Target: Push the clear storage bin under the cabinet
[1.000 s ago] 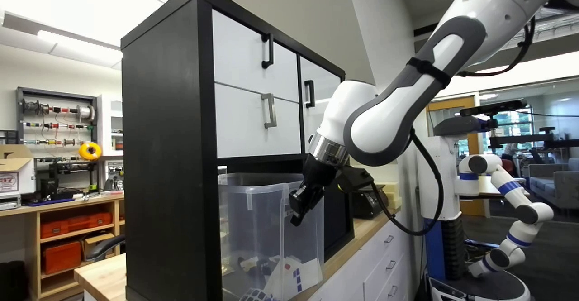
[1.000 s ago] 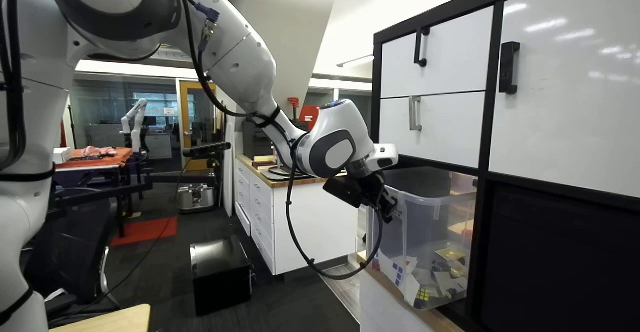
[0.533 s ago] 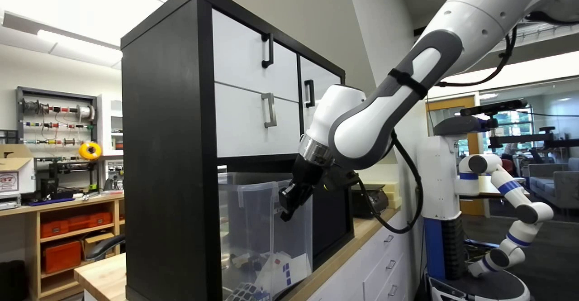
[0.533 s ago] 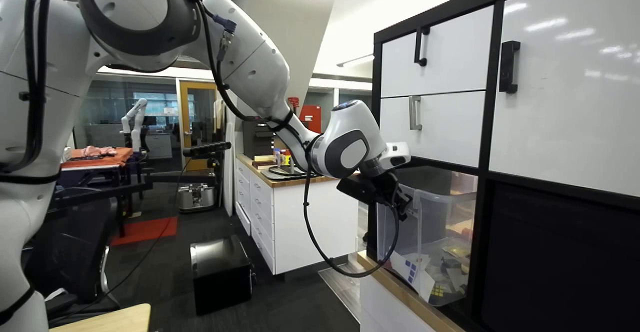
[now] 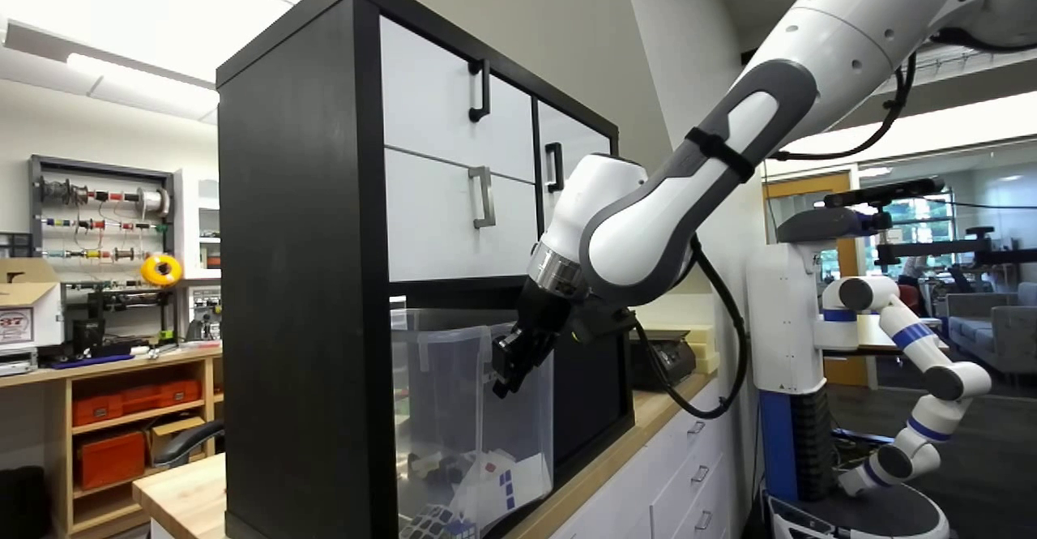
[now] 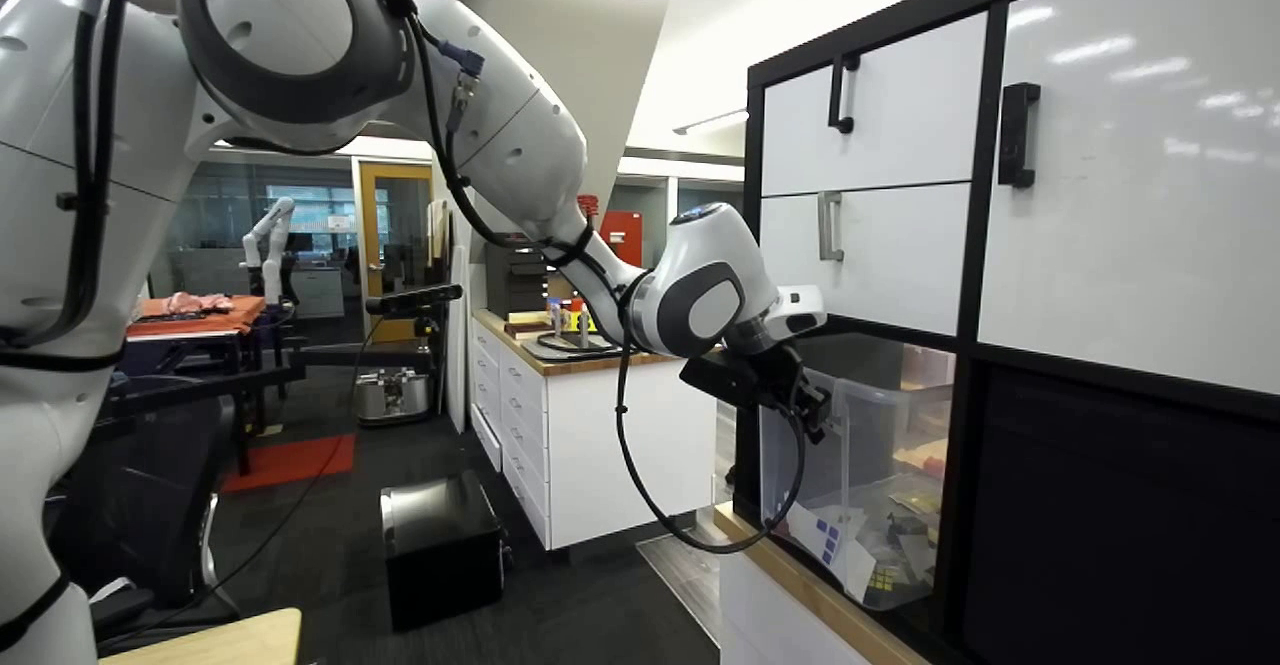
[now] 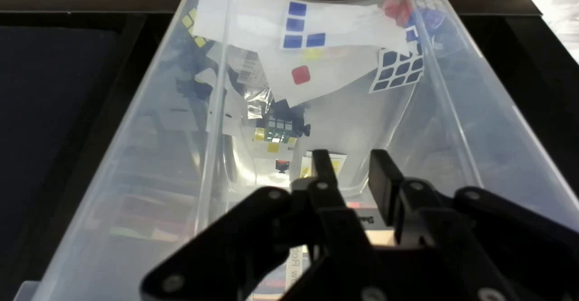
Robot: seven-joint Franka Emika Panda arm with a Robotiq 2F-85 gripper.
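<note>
The black cabinet with white drawer fronts stands on a wood-topped counter; it also shows in an exterior view. The clear storage bin sits upright in the lower bay beneath two white drawers, its front near the cabinet's front edge. It shows in an exterior view and the wrist view, with paper sheets and small cubes inside. My gripper is at the bin's front wall, just below the rim, seemingly touching it. In the wrist view my gripper has its fingers apart, nothing between them.
A wooden counter edge runs along the cabinet's front. A dark bay lies beside the bin, past a black divider. A black machine stands on the counter. The arm's cable hangs in a loop. A drawer handle sticks out above.
The bin has slid deeper into the cabinet bay, and my gripper has moved inward with it at its front wall. The motion is smaller in the last half second.
</note>
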